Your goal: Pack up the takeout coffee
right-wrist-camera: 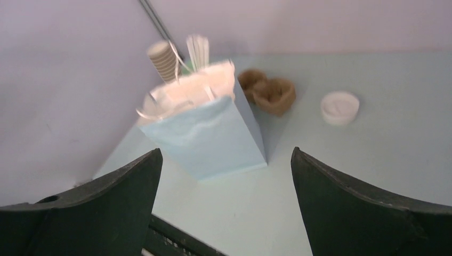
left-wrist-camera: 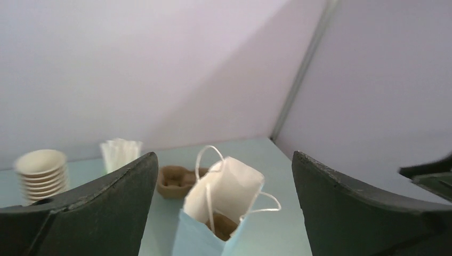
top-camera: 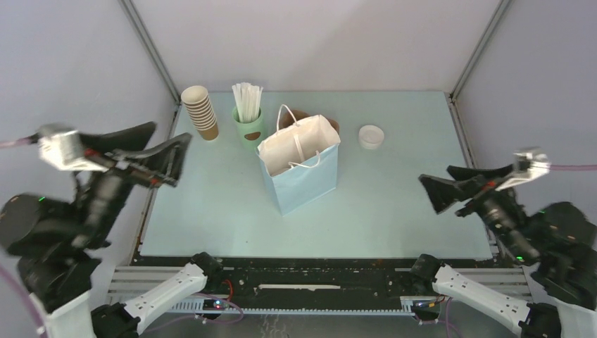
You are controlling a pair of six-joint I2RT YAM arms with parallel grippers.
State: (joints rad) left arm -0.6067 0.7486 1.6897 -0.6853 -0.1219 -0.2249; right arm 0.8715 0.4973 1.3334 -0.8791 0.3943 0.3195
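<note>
A light-blue paper bag (top-camera: 299, 176) stands open mid-table, its handles up. In the left wrist view the bag (left-wrist-camera: 194, 237) holds a brown thing (left-wrist-camera: 223, 226) at its bottom; I cannot tell what it is. No brown cup with a white lid shows plainly in any view. My left gripper (top-camera: 180, 160) is open and empty, raised over the table's left edge and facing the bag (left-wrist-camera: 224, 154). My right gripper (top-camera: 440, 195) is open and empty, raised at the right side, also facing the bag (right-wrist-camera: 226, 150).
A brown pulp carrier (top-camera: 296, 114) lies just behind the bag. A stack of lidless brown cups (top-camera: 200, 111) and a mint-green cup of white straws (top-camera: 248, 120) stand at the back left. A low round white lid (top-camera: 371, 136) lies at the back right.
</note>
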